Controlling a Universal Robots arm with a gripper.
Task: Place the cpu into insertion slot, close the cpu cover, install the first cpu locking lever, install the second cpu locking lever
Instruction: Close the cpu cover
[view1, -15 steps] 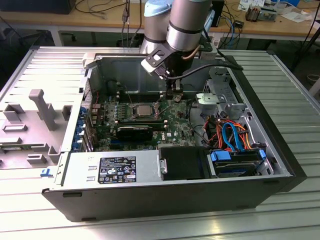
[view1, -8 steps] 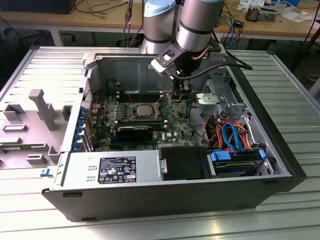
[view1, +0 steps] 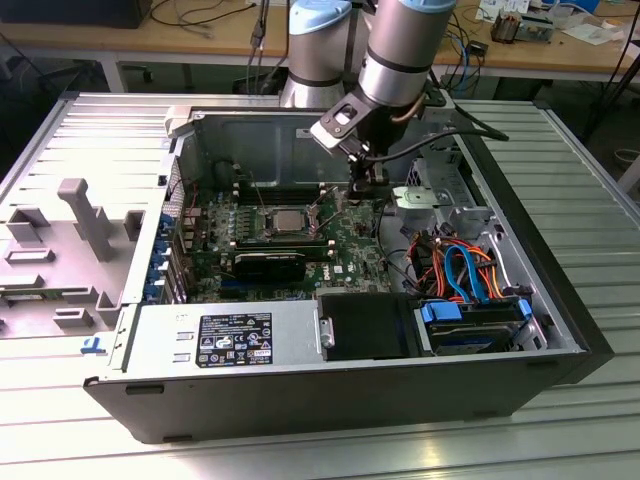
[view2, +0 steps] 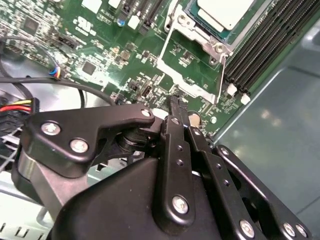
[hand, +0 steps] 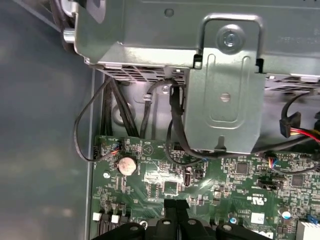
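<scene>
Nearby, cables (hand: 172, 115) and a bracket (hand: 225, 100) crowd in; hand (view2: 175, 102) closed.

Silver arm (view1: 398, 55), black screw-studded tool (view2: 176, 107)

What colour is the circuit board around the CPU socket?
The circuit board is green; it shows best in the second wrist view.

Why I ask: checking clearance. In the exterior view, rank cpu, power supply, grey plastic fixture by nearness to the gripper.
From the gripper:
1. cpu, inside the case, toward the exterior view's left.
2. power supply, along its near edge.
3. grey plastic fixture, outside it, farthest left.
</scene>
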